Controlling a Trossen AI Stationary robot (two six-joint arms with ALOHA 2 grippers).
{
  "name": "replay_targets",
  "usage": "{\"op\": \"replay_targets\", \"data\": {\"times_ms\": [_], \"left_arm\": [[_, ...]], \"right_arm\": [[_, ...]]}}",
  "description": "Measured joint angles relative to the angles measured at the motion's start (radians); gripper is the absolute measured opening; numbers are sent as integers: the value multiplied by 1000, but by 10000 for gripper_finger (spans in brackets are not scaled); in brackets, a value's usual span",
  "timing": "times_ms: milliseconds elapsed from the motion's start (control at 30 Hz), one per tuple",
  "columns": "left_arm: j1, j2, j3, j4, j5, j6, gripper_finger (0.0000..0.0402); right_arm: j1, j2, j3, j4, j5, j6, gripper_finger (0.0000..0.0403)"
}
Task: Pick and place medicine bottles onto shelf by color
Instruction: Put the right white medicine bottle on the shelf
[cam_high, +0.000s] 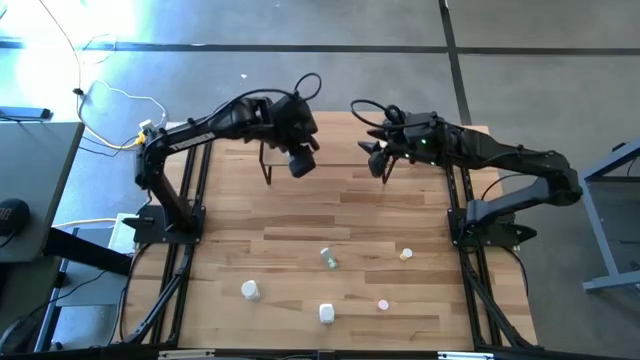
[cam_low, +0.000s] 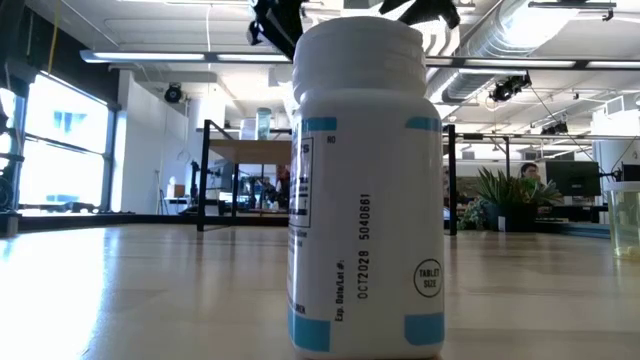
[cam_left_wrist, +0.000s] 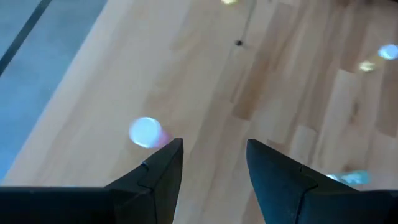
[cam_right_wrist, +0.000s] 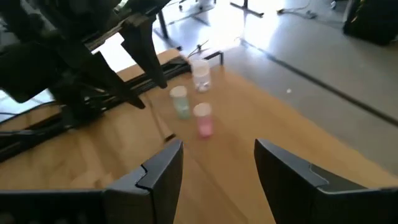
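Both grippers hover open over the far part of the table, at the shelf (cam_high: 335, 160), whose black legs show in the low view (cam_low: 205, 175). My left gripper (cam_high: 300, 163) (cam_left_wrist: 211, 155) hangs above wood with a blurred pale bottle (cam_left_wrist: 146, 132) beside one finger. My right gripper (cam_high: 380, 160) (cam_right_wrist: 217, 155) faces three upright bottles standing together: white (cam_right_wrist: 200, 74), pale green (cam_right_wrist: 180, 101) and pink (cam_right_wrist: 204, 119). On the near tabletop stand two white bottles (cam_high: 250, 290) (cam_high: 326, 313), a green one (cam_high: 328, 258), a yellowish one (cam_high: 406, 254) and a pink one (cam_high: 382, 303).
One white bottle with blue label bands (cam_low: 365, 190) stands right in front of the low camera and hides much of the shelf behind it. The left arm (cam_right_wrist: 93, 56) fills the right wrist view's upper left part. Bare wood lies between the shelf and the near bottles.
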Motion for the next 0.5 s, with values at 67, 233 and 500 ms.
{"op": "replay_targets", "data": {"times_ms": [67,233,500], "left_arm": [[-30,-26,-26,3,0,-11,168],[-115,-113,-175,86,1,-71,168],[-269,-276,-392,198,-20,-209,168]], "right_arm": [[27,-15,0,-38,-1,36,191],[100,-32,0,-130,-51,164,191],[210,-19,-1,-226,-239,390,191]]}}
